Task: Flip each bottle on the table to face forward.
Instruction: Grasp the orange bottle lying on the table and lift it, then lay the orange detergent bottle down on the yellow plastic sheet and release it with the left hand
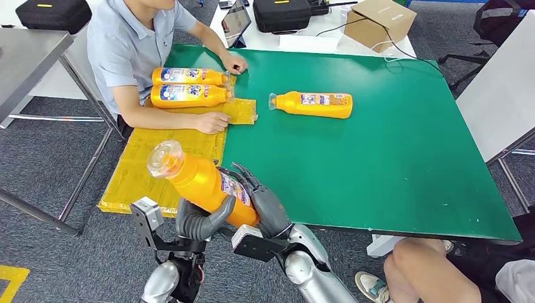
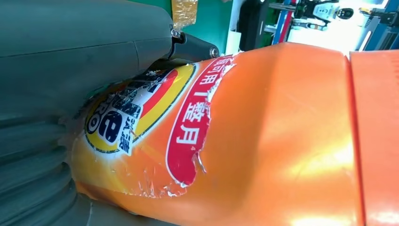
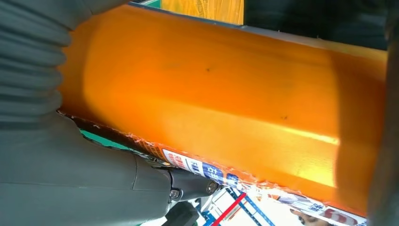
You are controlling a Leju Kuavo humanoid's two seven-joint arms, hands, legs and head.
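Even bright overhead light, soft shadows under table [image 1: 404,158]. Glare streaks on bottle [image 2: 282,141] in my wrist views; background there overexposed, blurred.

This looks like a robotics lab or test room inside an office. A green-topped work table [image 1: 404,158] stands on grey carpet tiles [image 1: 38,183], with white desks [image 1: 315,41] behind it carrying black zip cases [image 1: 281,14], a brown cardboard box [image 1: 380,22] and loose cables (yellow tape [image 1: 11,278] marks the floor).

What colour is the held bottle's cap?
Clear over orange, on the held bottle; head view shows its cap best.
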